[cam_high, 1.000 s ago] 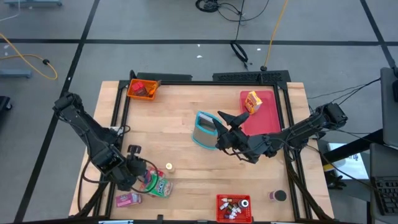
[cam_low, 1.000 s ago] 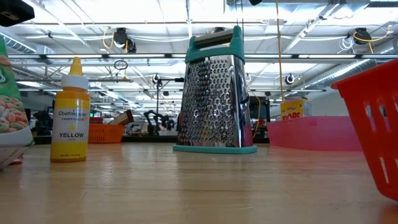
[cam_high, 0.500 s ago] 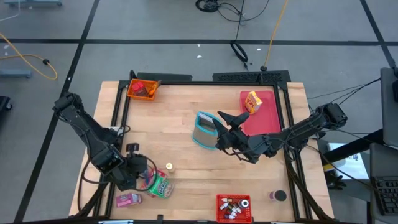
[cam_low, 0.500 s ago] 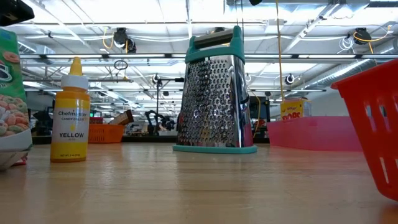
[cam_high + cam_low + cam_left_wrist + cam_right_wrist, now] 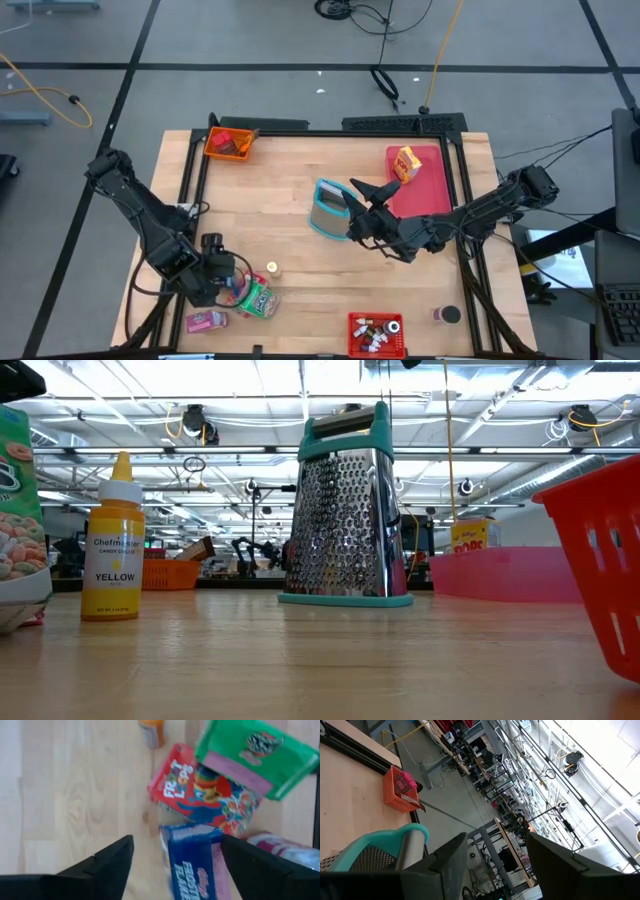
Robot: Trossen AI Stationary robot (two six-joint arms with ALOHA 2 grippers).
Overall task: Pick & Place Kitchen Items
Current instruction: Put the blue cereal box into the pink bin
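The left end effector (image 5: 228,283) hovers over the near left part of the light wooden table (image 5: 290,210), above a cluster of small snack packets. Its two dark fingers (image 5: 107,862) are spread wide with nothing between them. Directly below, in the left wrist view, lie a blue Frosted Flakes packet (image 5: 192,862), a red Froot Loops packet (image 5: 202,795) and a green packet (image 5: 255,755) that overlaps the red one. A pink packet (image 5: 206,320) lies at the near edge, just beside the cluster. A small yellow squeeze bottle with a white label (image 5: 112,540) stands upright just right of the cluster.

The right end effector (image 5: 362,200) is positioned at the table centre, above and just to the right of an upright steel box grater with a teal handle and base (image 5: 345,510). Its fingers are parted with nothing between them.

A flat pink tray (image 5: 428,190) at the far right carries a yellow box (image 5: 406,163). An orange mesh bin (image 5: 230,143) sits at the far left corner. A red mesh bin (image 5: 377,335) at the near edge holds several tiny bottles. A small dark-lidded canister (image 5: 447,315) stands to its right.
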